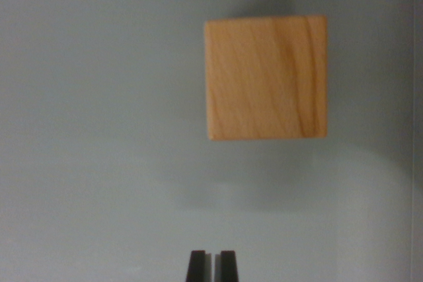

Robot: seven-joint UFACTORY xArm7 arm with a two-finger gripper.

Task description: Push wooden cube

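A light wooden cube (266, 78) with visible grain lies on a grey surface, in the upper right of the wrist view. My gripper (212, 265) shows at the bottom centre as two dark fingertips almost touching, with only a thin slit between them and nothing held. The cube sits well above the fingertips in the picture and a little toward the wrist view's right, apart from them.
The grey tabletop (99, 163) fills the remaining view. A thin pale vertical line (416, 97) runs along the wrist view's right border.
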